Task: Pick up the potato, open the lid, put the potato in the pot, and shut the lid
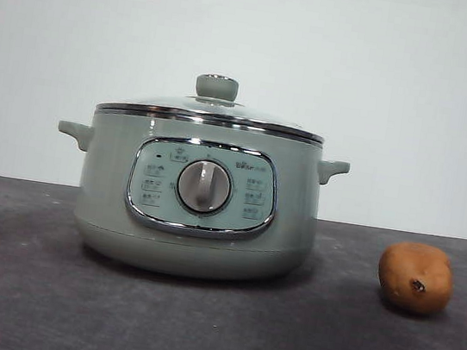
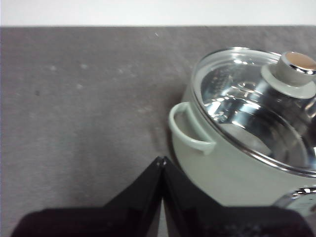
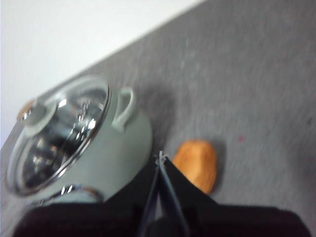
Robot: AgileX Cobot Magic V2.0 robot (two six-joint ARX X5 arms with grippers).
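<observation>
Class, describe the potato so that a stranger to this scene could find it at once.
Start at the large sage-green pot in the middle of the dark grey table. Beside it, apart from it, lies the potato. It is small, rounded, orange-brown, with a dark spot.

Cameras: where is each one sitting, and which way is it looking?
Front view: low, at about table height, looking level at the pot with its lid on, and the potato; no robot part shows.
Left wrist view: on the left arm, looking down at the pot's handle and lid; the left gripper shows, jaws shut.
Right wrist view: on the right arm, looking down at pot and potato; the right gripper shows, jaws shut.
All three views share the pot and lid.
</observation>
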